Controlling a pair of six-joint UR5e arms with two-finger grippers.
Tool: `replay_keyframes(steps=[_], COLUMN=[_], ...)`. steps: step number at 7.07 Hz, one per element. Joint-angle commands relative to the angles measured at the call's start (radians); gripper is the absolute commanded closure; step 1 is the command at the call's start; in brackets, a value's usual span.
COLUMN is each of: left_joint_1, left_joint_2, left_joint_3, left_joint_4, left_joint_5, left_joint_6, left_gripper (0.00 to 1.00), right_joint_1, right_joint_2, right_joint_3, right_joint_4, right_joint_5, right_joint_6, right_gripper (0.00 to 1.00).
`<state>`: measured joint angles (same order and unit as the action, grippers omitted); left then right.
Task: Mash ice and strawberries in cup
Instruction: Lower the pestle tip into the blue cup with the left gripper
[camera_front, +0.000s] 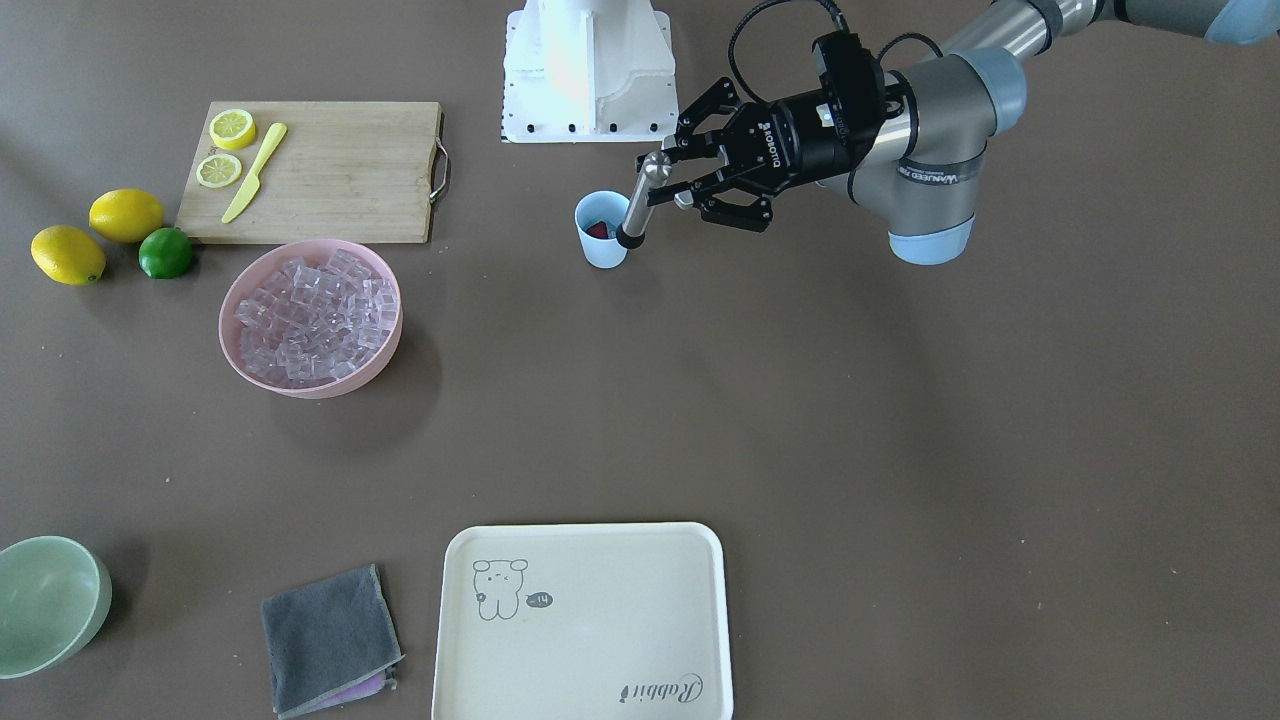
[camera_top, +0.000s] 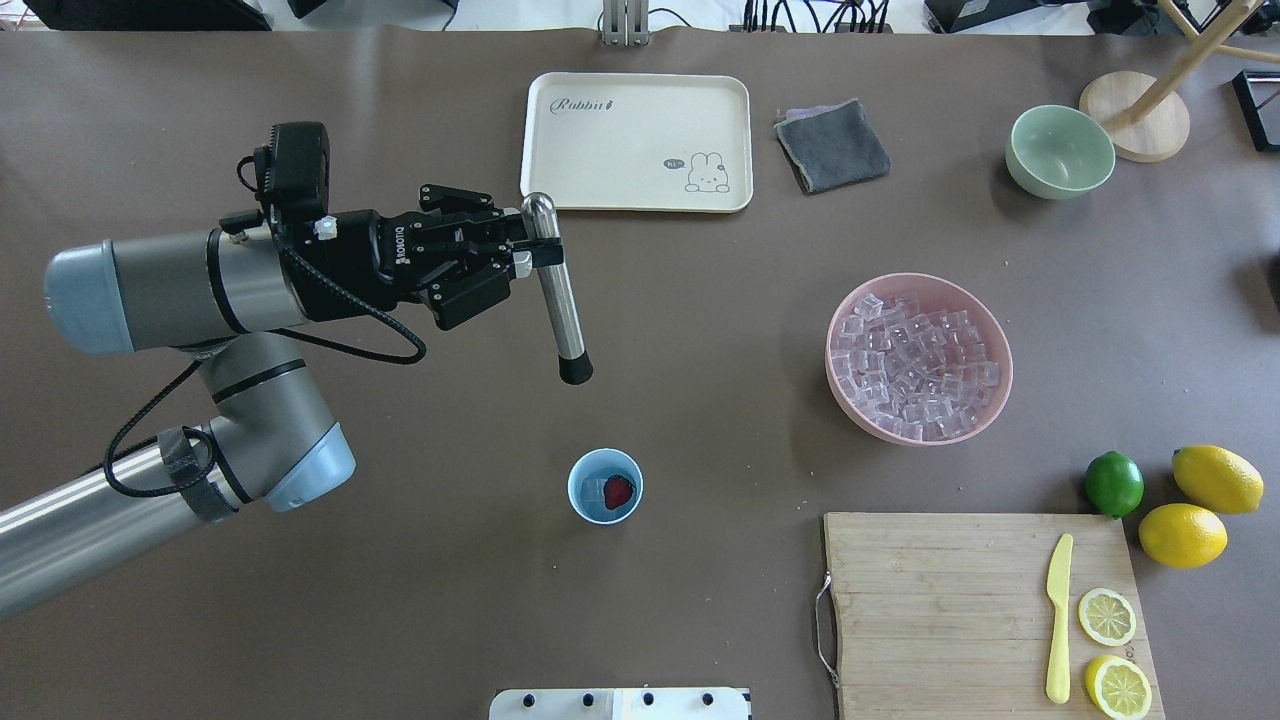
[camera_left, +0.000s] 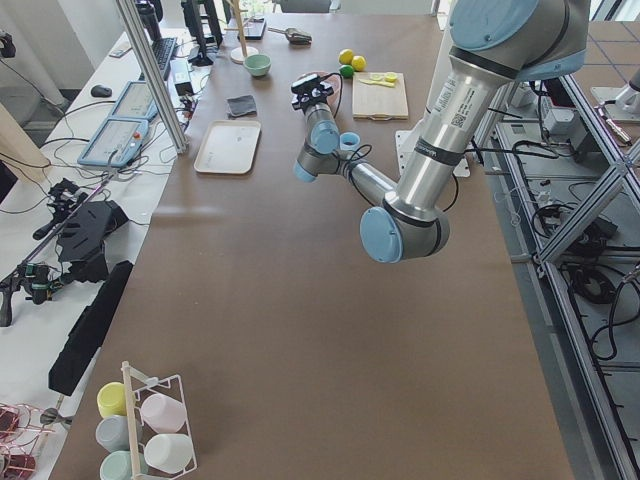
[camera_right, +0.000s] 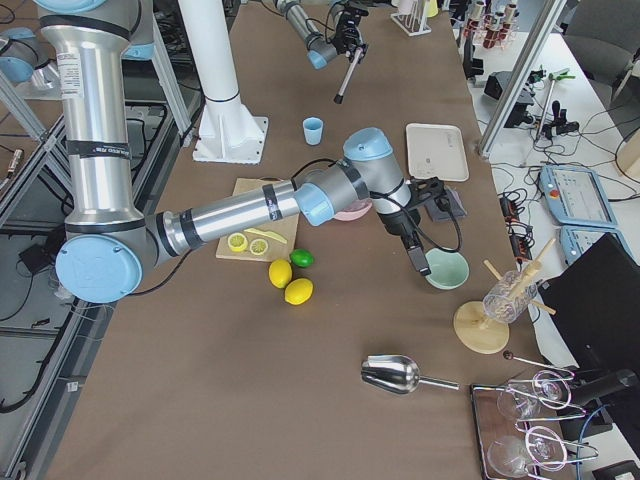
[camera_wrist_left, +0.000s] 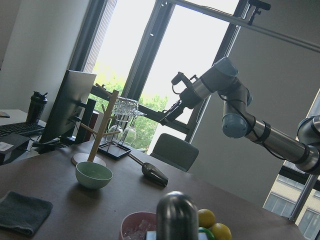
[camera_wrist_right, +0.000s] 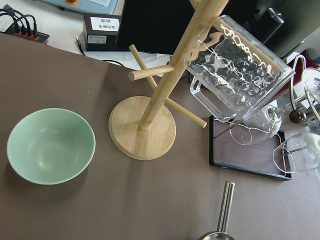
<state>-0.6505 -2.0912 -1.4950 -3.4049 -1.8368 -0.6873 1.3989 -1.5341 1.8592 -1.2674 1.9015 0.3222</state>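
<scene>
**Left end effector** (camera_top: 520, 255), black two-finger unit. Fingers closed round the upper part of a brushed-steel cylindrical muddler with a black rubber foot (camera_top: 556, 290). The grip sits just below the rounded top.

**Muddler, attitude.** Long axis steep, black foot down, leaning a little. The foot hangs in the air and touches nothing.

**Small light blue tapered plastic cup** (camera_top: 605, 486). Upright on the brown desk (camera_top: 720, 420) in front of the robot's base, apart from all other items.
- Contents: one small dark red bumpy strawberry (camera_top: 619, 490), and beside it one clear colourless ice cube (camera_top: 592, 489).
- Both look whole, so mashing is judged not yet begun.

**Governing relation.**
- In the overhead view the cup lies toward the robot from the foot, and slightly to the robot's right.
- The front-facing view sets the foot against the cup's rim on the robot's left side.
- Judged together, the foot is raised and just off the mouth, not inside it.
- The coming move calls for a short shift toward the base and rightward, then a descent along the rod's own axis.
- The cup is light and unheld, so an off-centre press could tip it.

**Nearer arm.** The left, by far.

**Right end effector** (camera_right: 417, 255). Seen only from the side, near a round pale green bowl (camera_right: 445, 268). Its opening cannot be told.

**Reserve stock.** A round pink bowl (camera_top: 925, 436) heaped with clear ice cubes (camera_top: 918, 360), well apart to the robot's right.
</scene>
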Motion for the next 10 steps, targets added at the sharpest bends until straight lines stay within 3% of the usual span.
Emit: replay_keyframes(steps=[1,3,10], left_joint_1=[0.029,0.075,0.161], left_joint_2=[-0.003,0.002,0.028], left_joint_3=[-0.004,-0.010,-0.013], left_joint_4=[0.024,0.041,0.035], left_joint_5=[0.001,0.001,-0.001], left_joint_6=[0.086,0.188,0.190], left_gripper=[1.00,1.00,1.00], right_joint_1=[0.000,0.000,0.000], right_joint_2=[-0.003,-0.008,-0.017], right_joint_3=[-0.005,-0.006,-0.015], right_joint_4=[-0.001,-0.009,-0.003], right_joint_5=[-0.025,-0.081,-0.084], right_joint_6=[0.001,0.009,0.012], right_gripper=[0.00,0.00,0.00])
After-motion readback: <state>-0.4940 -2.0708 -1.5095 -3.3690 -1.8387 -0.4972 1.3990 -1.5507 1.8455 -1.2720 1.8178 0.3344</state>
